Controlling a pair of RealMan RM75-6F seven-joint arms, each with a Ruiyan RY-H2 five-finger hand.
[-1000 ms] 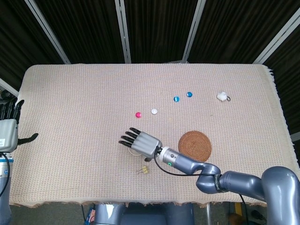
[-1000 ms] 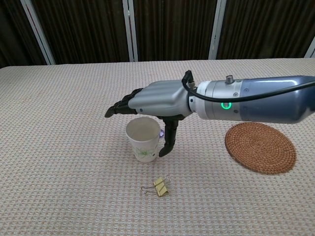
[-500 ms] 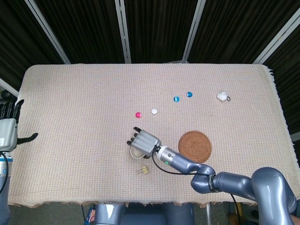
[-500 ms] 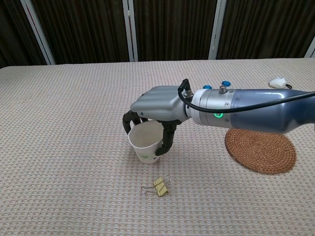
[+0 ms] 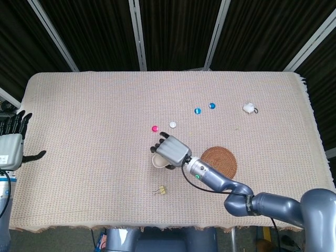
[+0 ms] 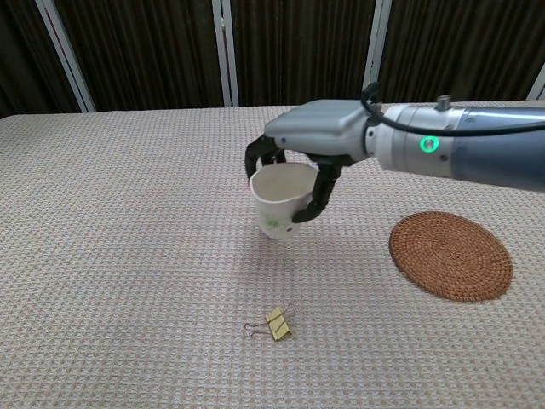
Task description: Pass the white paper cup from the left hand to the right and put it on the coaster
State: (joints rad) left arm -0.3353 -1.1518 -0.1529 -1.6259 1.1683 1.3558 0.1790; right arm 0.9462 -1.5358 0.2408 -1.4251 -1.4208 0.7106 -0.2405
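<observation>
The white paper cup point(image 6: 280, 202) with a green print hangs upright a little above the cloth, gripped from above by my right hand point(image 6: 317, 146). In the head view the same right hand point(image 5: 171, 150) covers part of the cup point(image 5: 156, 161), left of the round woven coaster point(image 5: 219, 163). In the chest view the coaster point(image 6: 451, 255) lies flat to the right of the cup, with nothing on it. My left hand point(image 5: 13, 144) is at the table's far left edge, fingers spread and holding nothing.
A yellow binder clip point(image 6: 274, 324) lies on the cloth in front of the cup. Pink point(image 5: 155, 128), white point(image 5: 172, 125) and two blue caps point(image 5: 198, 111) sit behind it, and a small white object point(image 5: 249, 108) at the far right. The beige cloth point(image 5: 84, 105) covers the table.
My right hand closed its fingers around the cup, lifted it off the cloth and carried it up and toward the coaster. The left hand stayed at the left edge.
</observation>
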